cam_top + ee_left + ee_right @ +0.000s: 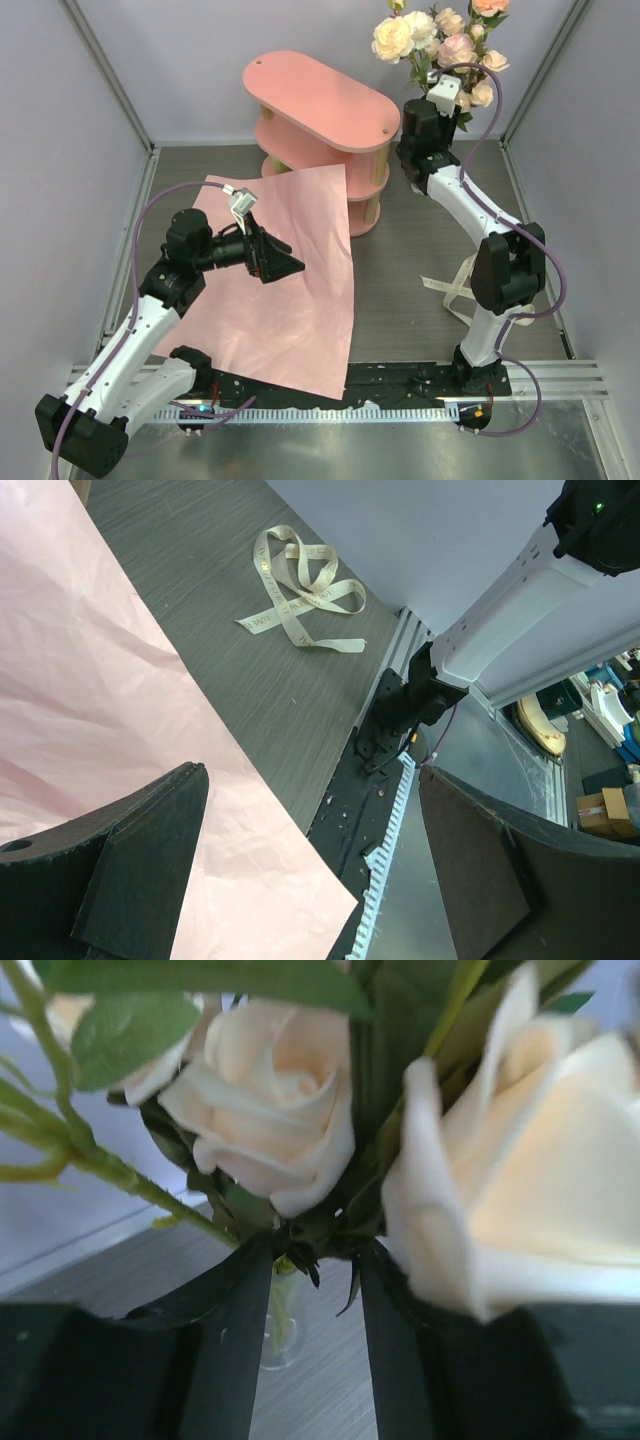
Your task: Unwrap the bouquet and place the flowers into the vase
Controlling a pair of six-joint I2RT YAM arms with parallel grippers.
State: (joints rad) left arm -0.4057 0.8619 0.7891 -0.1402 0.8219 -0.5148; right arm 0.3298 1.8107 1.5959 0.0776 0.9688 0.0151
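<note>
Top external shows the flowers (440, 45) upright in the far right corner of the surface (410, 260), cream, pink and peach blooms over green stems; the right tool (443, 108) sits at the stems just under the blooms, and from here we cannot see what they stand in. In the right wrist view its fingers (230, 1350) stand a little apart; in the gap a thin stem runs down into the clear vase (283, 1345); the right finger touches neither; two cream roses fill the view above. The paper (290, 300) lies pink side up, over the left and middle of the surface; its far right corner leans up against the pink shelf (320, 100) at the far edge. The left tool (283, 267) hovers over the paper, jaws wide apart, nothing between them. The ribbon (450, 290) lies loose near the right edge, beside the right arm and apart from the paper.
</note>
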